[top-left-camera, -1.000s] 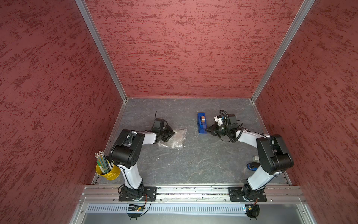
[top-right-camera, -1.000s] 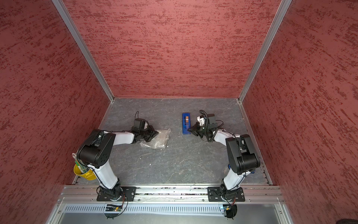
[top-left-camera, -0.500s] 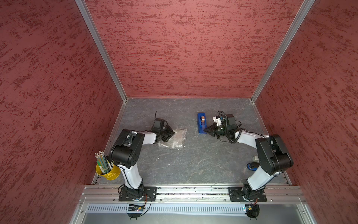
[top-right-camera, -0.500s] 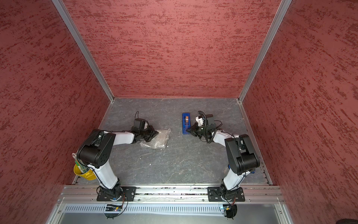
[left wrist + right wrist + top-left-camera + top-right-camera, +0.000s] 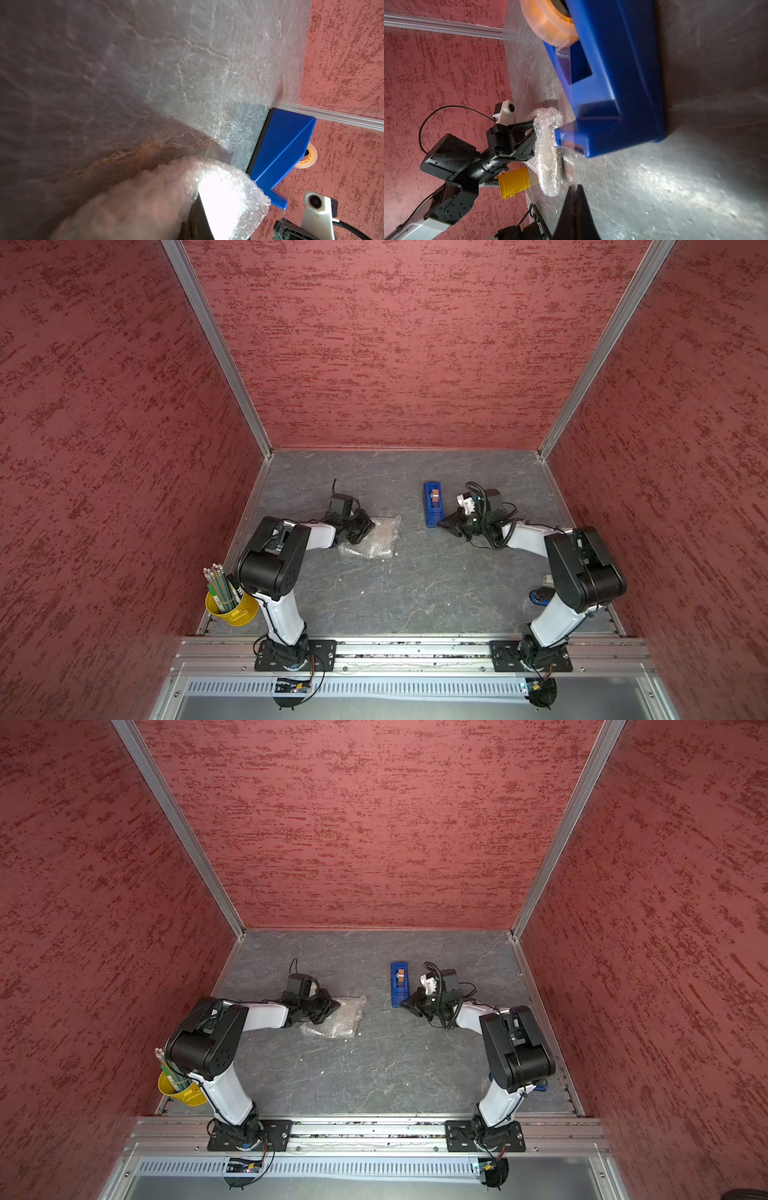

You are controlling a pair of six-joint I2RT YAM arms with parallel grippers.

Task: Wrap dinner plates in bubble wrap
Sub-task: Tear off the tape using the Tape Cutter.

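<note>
The bubble wrap (image 5: 371, 538) lies bunched on the grey table (image 5: 415, 593), left of centre. My left gripper (image 5: 366, 526) is at the edge nearest my left arm, its fingers (image 5: 527, 133) closed on a fold, and in the left wrist view the sheet drapes over them. Well apart to the right stands the blue tape dispenser (image 5: 432, 504); my right gripper (image 5: 441, 524) rests just beside its front end, fingers pressed together on a clear strip of tape (image 5: 568, 162) running from the dispenser.
</note>
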